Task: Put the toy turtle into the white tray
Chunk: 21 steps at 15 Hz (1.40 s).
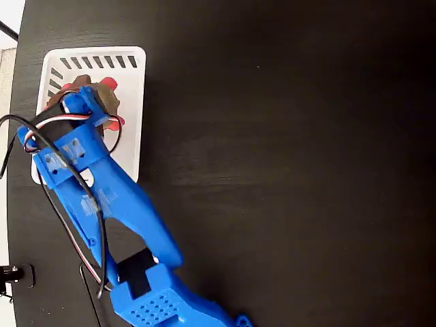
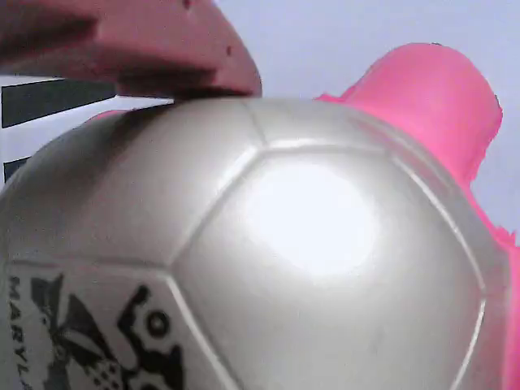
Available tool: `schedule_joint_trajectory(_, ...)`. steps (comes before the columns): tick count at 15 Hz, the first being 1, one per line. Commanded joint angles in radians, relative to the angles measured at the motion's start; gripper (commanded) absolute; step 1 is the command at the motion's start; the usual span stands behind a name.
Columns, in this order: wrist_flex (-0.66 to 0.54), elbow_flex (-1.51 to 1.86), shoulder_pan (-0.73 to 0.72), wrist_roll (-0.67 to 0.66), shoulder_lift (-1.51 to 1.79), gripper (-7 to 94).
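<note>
Jaws hidden over toy turtle (image 1: 109,92)

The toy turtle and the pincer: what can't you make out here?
- Toy turtle: fixed view, mostly hidden by the blue arm; whether it rests on the white tray is unclear.
- Pincer: open or shut is unclear in either view.
- Shell print: wrist view, cut off by the frame edge.
</note>
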Motion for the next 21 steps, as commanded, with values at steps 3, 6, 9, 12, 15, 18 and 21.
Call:
schedule_joint_trajectory(3, 0.002, -0.028, -0.021, 0.0, 0.071, 62)
schedule_joint_trajectory(6, -0.002, -0.023, -0.023, 0.0, 0.075, 62)
schedule_joint_trajectory(9, 0.002, -0.012, -0.018, 0.006, 0.152, 56)
schedule_joint_trajectory(12, -0.034, 0.046, 0.003, 0.035, 0.278, 0)
schedule_joint_trajectory(15, -0.21, 0.244, 0.034, 0.044, 0.525, 0)
schedule_joint_trajectory(18, -0.232, 0.333, 0.049, -0.041, 0.719, 0)
schedule_joint_trajectory(21, -0.247, 0.532, 0.107, -0.078, 0.971, 0)
